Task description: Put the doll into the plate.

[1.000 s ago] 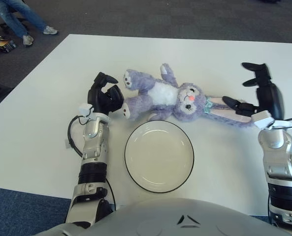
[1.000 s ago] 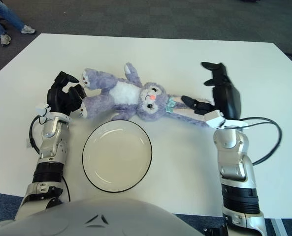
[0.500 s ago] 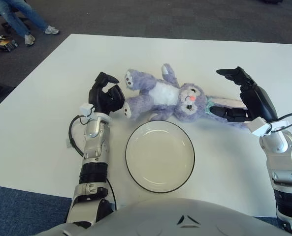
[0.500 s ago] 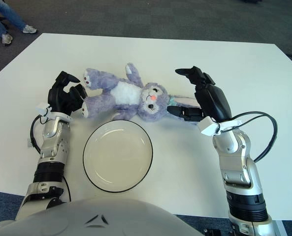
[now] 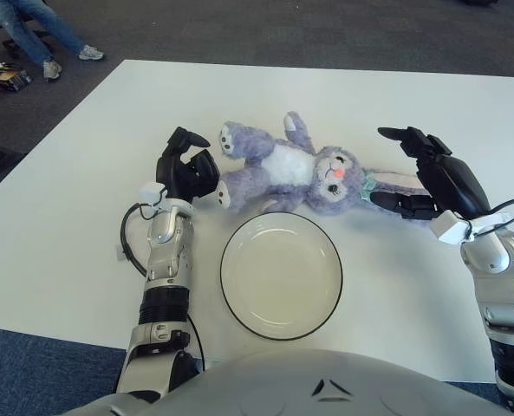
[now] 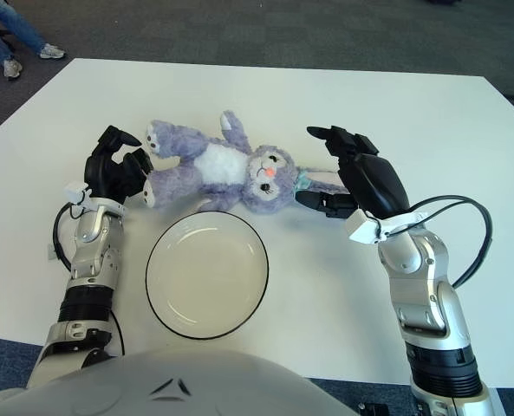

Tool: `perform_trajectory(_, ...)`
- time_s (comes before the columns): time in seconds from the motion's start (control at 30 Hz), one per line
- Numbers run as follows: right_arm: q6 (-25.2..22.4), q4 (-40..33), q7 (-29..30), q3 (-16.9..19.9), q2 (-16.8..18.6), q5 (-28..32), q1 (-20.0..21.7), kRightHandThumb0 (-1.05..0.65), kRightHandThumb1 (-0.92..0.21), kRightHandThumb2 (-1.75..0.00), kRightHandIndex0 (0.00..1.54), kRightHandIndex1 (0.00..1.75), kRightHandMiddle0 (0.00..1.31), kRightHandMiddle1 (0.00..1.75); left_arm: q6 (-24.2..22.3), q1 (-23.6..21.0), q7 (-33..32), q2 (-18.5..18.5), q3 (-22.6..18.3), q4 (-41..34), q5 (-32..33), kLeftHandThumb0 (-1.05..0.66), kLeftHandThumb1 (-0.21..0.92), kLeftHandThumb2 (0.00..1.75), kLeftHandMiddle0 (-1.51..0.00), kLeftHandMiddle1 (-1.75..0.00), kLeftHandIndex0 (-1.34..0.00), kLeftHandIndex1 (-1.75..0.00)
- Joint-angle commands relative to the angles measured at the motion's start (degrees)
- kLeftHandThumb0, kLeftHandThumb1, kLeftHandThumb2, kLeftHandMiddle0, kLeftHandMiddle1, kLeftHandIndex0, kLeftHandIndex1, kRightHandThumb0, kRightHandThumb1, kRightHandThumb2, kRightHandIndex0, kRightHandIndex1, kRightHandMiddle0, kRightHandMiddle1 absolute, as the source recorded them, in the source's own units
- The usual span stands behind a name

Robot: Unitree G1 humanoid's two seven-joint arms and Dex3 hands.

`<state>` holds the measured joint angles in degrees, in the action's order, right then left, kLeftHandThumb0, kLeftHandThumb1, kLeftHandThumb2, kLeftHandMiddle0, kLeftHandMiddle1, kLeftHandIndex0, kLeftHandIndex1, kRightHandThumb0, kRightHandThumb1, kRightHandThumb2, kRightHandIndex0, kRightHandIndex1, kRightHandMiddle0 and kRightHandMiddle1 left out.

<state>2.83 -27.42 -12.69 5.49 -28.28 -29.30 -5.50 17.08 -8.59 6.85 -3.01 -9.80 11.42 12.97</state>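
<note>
A purple plush bunny doll (image 5: 283, 169) lies on its back on the white table, feet to the left, head to the right. Its long ears (image 5: 393, 180) trail further right. In front of it sits a white plate (image 5: 281, 276) with a dark rim, nothing in it. My right hand (image 5: 388, 166) is open at the doll's head, its upper fingers above the ears and its thumb below them. My left hand (image 5: 190, 165) shows just left of the doll's feet, fingers loosely curled and holding nothing.
The table (image 5: 83, 173) is broad and white, with dark carpet beyond its far edge. A person's legs (image 5: 31, 30) show at the far left corner. Cables run along both forearms.
My right hand has swung left from the ear tips towards the doll's head and now straddles the ears. The left hand, doll and plate have not moved.
</note>
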Motion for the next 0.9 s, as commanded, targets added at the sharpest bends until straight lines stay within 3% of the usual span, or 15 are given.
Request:
perform_trajectory(0.0,-0.5,-1.2,-0.86,-0.56,-0.58,-1.04,-0.03,-1.05,-0.92,-0.48,0.0,0.07,0.0,0.14,-0.07,4.33,-0.54,-1.0,0.12,2.88,-0.27,-0.46,0.39,1.23,-1.1,-1.75,-0.55,-1.75)
perform_trajectory(0.27,-1.89,-1.44,-0.96,-2.15,0.5,-2.76,0.07,-0.99,-0.87,-0.33,0.0,0.0,0.0,0.03,-0.2,4.13,-0.9,-1.01,0.08,3.04,-0.49,-0.46,0.39,1.23,-1.1,-1.75,-0.55,-1.75)
perform_trajectory(0.87,1.03,3.76,2.14,-4.69,0.66,-4.24,3.13,-0.95,-0.87,-0.32,0.05,0.02,0.0,0.0,0.77,4.04,0.17,-0.98,0.47,3.73,-0.24,-0.46,0.38,1.24,-1.1,-1.75,-0.56,-1.75)
